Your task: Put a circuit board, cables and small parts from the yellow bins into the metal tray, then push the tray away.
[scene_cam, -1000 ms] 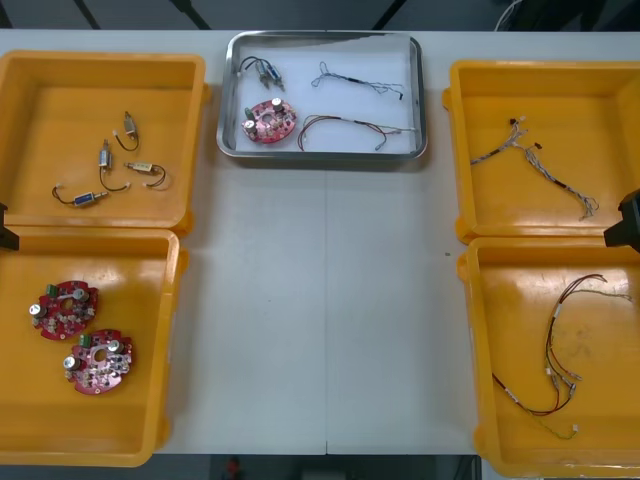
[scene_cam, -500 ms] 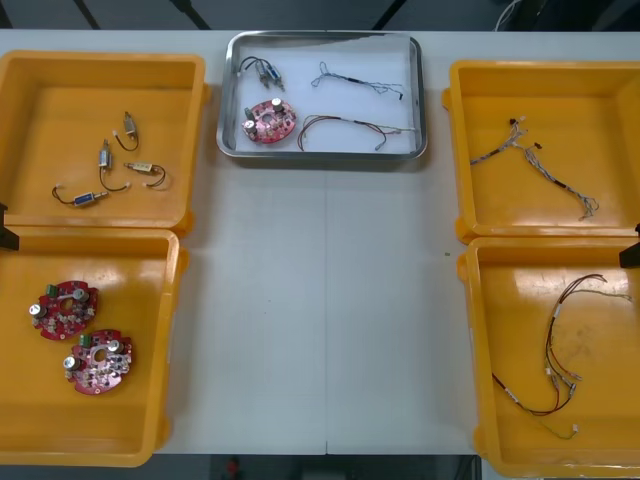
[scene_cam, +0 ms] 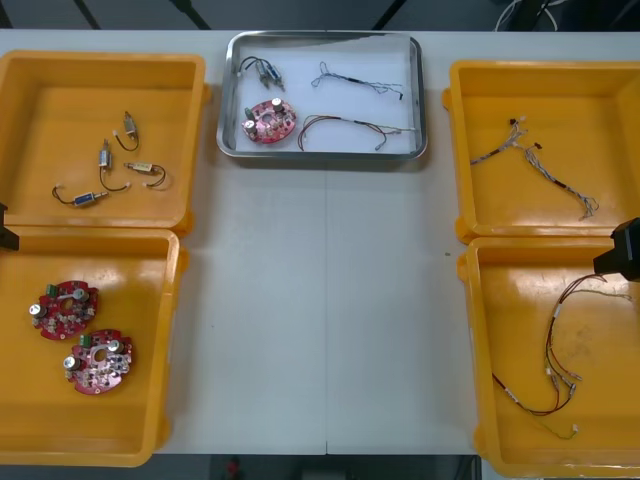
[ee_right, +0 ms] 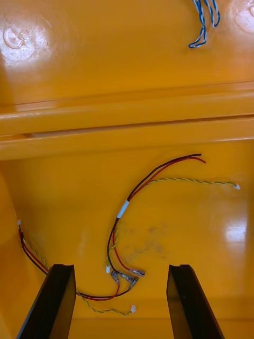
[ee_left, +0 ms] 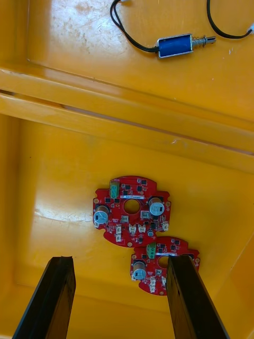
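Left hand (ee_left: 119,259), open wide and empty, hangs over two circuit boards (ee_left: 131,211). The filled metal tray (scene_cam: 322,156) sits at the counter (scene_cam: 320,300)'s far middle. Right hand (ee_right: 120,267), likewise open and empty, hangs over the red and yellow cable (ee_right: 123,209).

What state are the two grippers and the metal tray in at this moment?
left gripper: open, empty, over the near left bin.
right gripper: open, empty, over the near right bin.
metal tray: loaded with a circuit board, cables and a small metal part.
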You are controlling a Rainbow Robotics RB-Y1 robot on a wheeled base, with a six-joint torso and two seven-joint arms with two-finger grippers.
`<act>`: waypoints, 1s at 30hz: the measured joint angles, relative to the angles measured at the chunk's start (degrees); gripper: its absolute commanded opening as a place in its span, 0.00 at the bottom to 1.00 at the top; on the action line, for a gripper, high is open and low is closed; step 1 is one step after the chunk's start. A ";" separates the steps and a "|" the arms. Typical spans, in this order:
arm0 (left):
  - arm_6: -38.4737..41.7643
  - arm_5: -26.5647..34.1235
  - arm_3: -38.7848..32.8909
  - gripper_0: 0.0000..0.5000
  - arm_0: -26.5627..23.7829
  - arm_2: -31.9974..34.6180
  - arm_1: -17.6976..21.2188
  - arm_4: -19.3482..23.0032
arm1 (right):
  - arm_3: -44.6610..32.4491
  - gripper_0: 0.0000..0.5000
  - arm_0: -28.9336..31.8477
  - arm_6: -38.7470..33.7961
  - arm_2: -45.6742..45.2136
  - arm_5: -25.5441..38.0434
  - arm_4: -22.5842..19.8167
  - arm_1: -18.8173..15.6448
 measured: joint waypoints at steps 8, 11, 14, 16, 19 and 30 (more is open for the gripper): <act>0.00 0.00 0.00 1.00 0.00 0.00 0.00 0.00 | 0.01 1.00 0.00 2.99 0.00 0.00 0.12 0.58; 0.00 0.00 0.00 1.00 0.00 0.00 0.00 0.00 | 0.01 1.00 0.00 2.99 0.00 0.00 0.13 0.58; 0.00 0.00 0.00 1.00 0.00 0.00 0.00 0.00 | 0.01 1.00 0.00 2.99 0.00 0.00 0.15 0.58; 0.00 0.00 0.00 1.00 0.00 0.00 0.00 0.00 | 0.01 1.00 0.00 2.99 0.00 0.00 0.15 0.58; 0.00 0.00 0.00 1.00 0.00 0.00 0.00 0.00 | 0.01 1.00 0.00 2.99 0.00 0.00 0.16 0.58; 0.00 0.00 0.00 1.00 0.00 0.00 0.00 0.00 | 0.01 1.00 0.00 2.99 0.00 0.00 0.19 0.58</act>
